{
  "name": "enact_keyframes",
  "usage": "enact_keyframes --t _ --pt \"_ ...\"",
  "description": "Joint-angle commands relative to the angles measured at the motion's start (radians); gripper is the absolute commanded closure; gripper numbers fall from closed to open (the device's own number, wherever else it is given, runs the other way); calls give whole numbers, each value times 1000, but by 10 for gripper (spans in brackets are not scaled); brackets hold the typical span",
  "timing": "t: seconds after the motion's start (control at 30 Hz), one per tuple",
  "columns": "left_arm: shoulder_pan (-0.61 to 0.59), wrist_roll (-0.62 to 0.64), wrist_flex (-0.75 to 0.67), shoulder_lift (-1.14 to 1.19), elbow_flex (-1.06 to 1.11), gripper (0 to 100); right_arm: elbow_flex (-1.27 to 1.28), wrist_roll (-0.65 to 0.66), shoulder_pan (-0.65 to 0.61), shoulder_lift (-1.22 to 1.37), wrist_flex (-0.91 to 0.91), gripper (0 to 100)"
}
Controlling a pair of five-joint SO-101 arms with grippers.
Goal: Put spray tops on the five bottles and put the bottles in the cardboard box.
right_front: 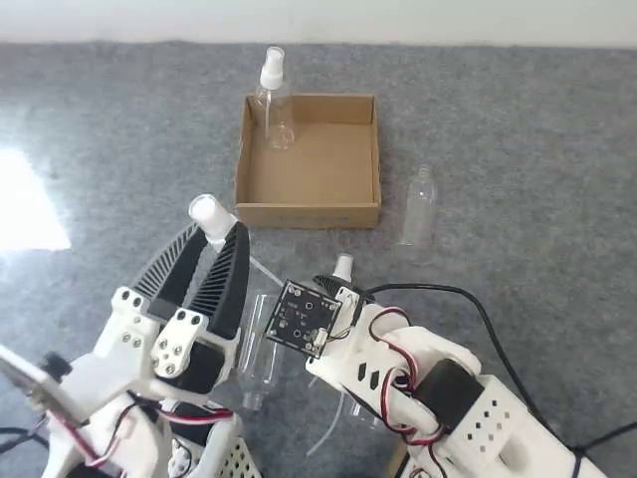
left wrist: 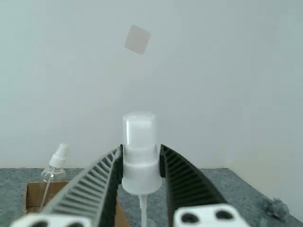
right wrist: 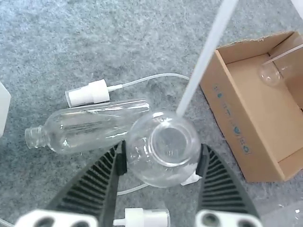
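- While the left gripper (left wrist: 140, 153) pinches a spray top (left wrist: 139, 142) by its collar, the tube slants down to the bottle in the right gripper.
- A bare bottle (right_front: 257, 349) lies by the worktop's near edge.
- The right gripper (right wrist: 161, 152) clasps a second bottle (right wrist: 158, 165), seen end-on.
- The box (right_front: 309, 214), toward the far edge, holds a capped bottle (right_front: 274, 105) upright in its far left corner.
- An uncapped bottle (right_front: 418, 204) lies just right of the box.

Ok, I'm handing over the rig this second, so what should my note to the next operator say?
Left claw shut on a spray top, its tube slanting to the held bottle, upright in the shut right claw.
Done: one capped bottle stands in the cardboard box.
Left: cap this one, a lying bottle with a loose top beside it, and another lying bottle; box them.
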Motion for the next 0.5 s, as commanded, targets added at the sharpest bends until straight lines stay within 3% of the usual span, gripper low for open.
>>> enact_keyframes --t 0.0,0.47 --pt "92 3 -9 -17 21 988 -9 11 15 -25 -24 866" --pt "106 -25 -51 -17 105 988 -15 5 51 -35 -15 866"
